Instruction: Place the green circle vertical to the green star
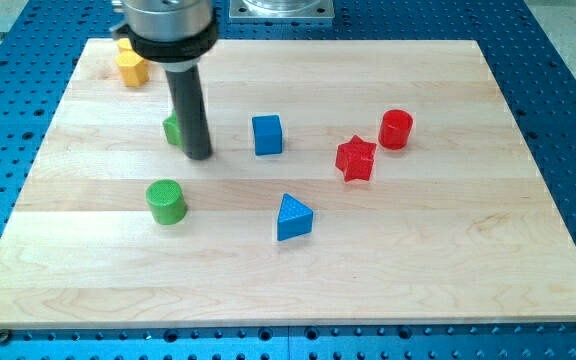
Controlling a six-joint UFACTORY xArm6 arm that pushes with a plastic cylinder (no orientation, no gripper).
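The green circle (166,201) is a short green cylinder at the lower left of the wooden board (448,250). The green star (172,129) lies above it, mostly hidden behind the dark rod, with only its left edge showing. My tip (199,156) rests on the board just right of the green star, touching or nearly touching it. The tip is above and slightly right of the green circle, with a gap between them.
A blue cube (267,135) sits right of the tip. A blue triangle (293,217) lies below it. A red star (356,159) and a red cylinder (396,129) are at the right. Yellow blocks (131,67) sit at the top left corner.
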